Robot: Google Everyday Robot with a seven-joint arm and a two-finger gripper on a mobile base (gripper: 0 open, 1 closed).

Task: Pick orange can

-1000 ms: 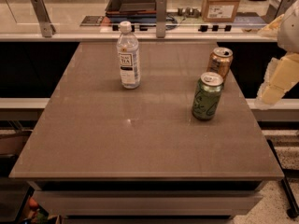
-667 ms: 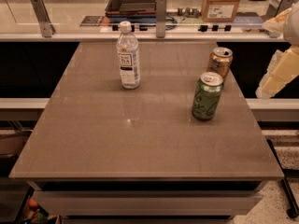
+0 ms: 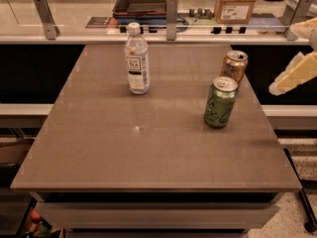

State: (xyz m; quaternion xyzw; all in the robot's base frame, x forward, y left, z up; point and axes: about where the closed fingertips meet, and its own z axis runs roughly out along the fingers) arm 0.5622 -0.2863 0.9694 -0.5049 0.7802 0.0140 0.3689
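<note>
Brown tabletop [image 3: 148, 152] carries 2 cans at its right: the orange can [image 3: 234, 66] stands just behind the green can [image 3: 220, 103], so the gripper [image 3: 291, 77], apparently hovering off the right edge, wide open, should enter from the right, clear of green.

Office-like lab workspace, brown desk [image 3: 148, 152] at centre, glass partition [image 3: 79, 14], cardboard box [image 3: 237, 4] and tray [image 3: 143, 1] along top, gripper [image 3: 292, 77] at right edge

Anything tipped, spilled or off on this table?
Nothing stands out. The orange can, green can and water bottle all stand upright on the table, no spill visible. The gripper hangs beyond the table's edge at the view's right, apart from both cans.
</note>
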